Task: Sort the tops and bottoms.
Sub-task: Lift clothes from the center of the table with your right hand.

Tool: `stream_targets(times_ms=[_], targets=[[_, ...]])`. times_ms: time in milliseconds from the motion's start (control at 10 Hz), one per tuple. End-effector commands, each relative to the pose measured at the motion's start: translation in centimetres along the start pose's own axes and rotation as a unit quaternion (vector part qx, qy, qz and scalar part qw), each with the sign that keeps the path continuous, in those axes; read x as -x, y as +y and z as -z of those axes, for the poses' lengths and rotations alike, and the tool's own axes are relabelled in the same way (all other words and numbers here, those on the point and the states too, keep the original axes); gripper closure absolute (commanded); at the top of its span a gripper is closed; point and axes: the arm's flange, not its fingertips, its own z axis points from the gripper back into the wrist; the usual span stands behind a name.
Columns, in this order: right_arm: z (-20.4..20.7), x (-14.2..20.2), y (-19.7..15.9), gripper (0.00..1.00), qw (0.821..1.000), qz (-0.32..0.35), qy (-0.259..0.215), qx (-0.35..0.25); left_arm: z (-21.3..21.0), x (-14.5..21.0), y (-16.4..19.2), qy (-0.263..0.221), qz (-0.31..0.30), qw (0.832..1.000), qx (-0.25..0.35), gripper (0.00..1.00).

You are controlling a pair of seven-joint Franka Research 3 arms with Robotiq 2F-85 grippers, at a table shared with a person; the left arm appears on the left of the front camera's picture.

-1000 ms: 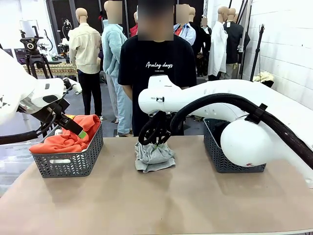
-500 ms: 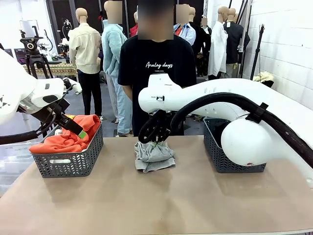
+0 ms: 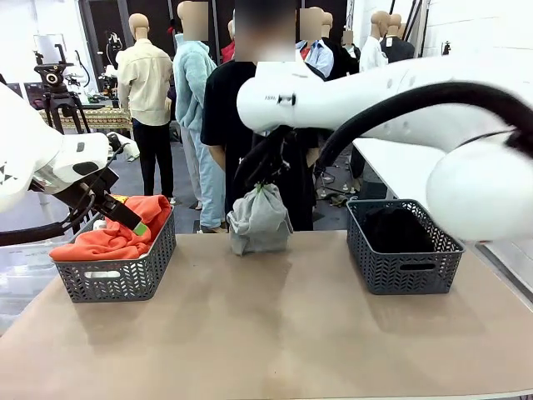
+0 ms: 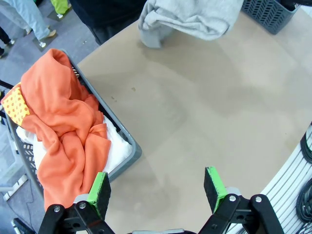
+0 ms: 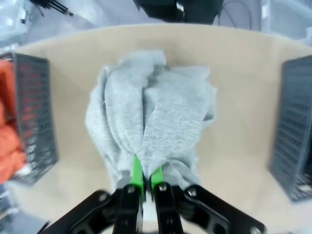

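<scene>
Grey cloth hangs bunched from the right gripper (image 3: pixel 265 177), whose green pads are pressed together on a pinch of the light grey garment (image 3: pixel 260 221) at its top. In the front view the garment dangles straight below that gripper, its lower edge at or just above the table (image 3: pixel 275 333) near the far middle; whether it touches cannot be told. The right wrist view shows the fabric gathered between the two fingers and spreading out beyond them, with a basket on either side.

The left gripper (image 3: pixel 125 217) hovers at the left basket (image 3: pixel 117 279), its fingers spread wide with nothing between them; in the left wrist view they frame bare table beside the basket's corner. The bright orange garment (image 4: pixel 63 126) lies heaped in that basket over white fabric (image 4: pixel 117 151), well apart from the grey one. A second grey basket (image 3: pixel 404 267) stands on the right with something dark inside.

A person in a black T-shirt (image 3: pixel 221 108) stands behind the table.
</scene>
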Motion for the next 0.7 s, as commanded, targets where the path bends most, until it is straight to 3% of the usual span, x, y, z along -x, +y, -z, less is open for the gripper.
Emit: stream_targets(times_ms=[0, 100, 600], targets=[[-1.4, 4.5, -2.1, 1.0, 0.999, -0.02, -0.036, -0.007, 0.0, 0.1, -0.2, 0.001, -0.006, 1.0, 0.001, 0.0], [0.0, 0.0, 0.0, 1.0, 1.0, 0.0, 0.0, 0.0, 0.0, 0.1, -0.2, 0.001, -0.006, 1.0, 0.001, 0.0], [0.8, 0.9, -0.6, 1.0, 1.0, -0.002, 0.003, 0.005, 0.0, 0.1, -0.2, 0.001, -0.006, 1.0, 0.001, 0.0]])
